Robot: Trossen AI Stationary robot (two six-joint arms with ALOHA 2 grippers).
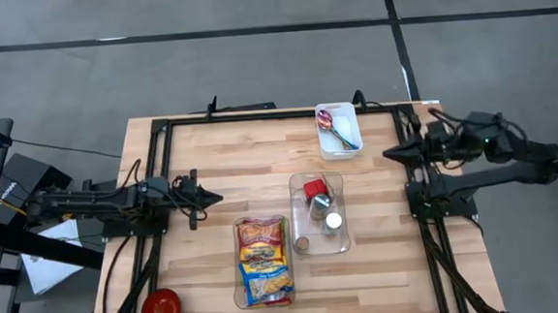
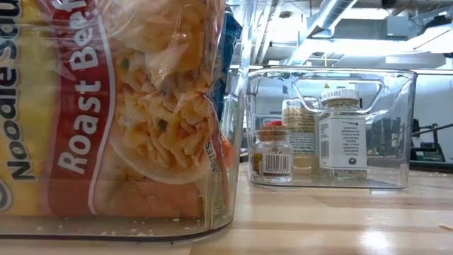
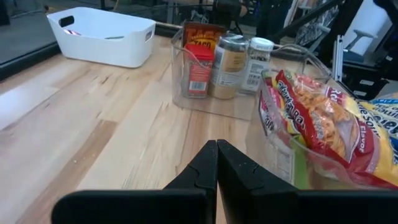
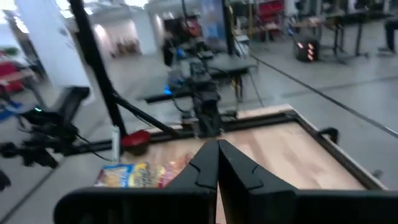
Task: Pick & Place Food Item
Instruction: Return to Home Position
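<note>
A noodle soup packet (image 1: 264, 261) lies in a clear bin (image 1: 265, 298) near the table's front middle. A second clear bin (image 1: 320, 243) beside it holds a red-capped jar (image 1: 314, 188) and three other jars. My left gripper (image 1: 216, 197) is shut and empty, low over the table's left side, pointing toward the bins; the left wrist view shows its fingers (image 3: 216, 165) closed. My right gripper (image 1: 389, 154) is shut and empty, raised at the table's right edge, pointing left.
A white tray (image 1: 339, 130) with spoons sits at the far middle. A red bowl (image 1: 160, 309) stands at the near left corner. Bare wood lies between my left gripper and the bins. Black frame rails run along the table's edges.
</note>
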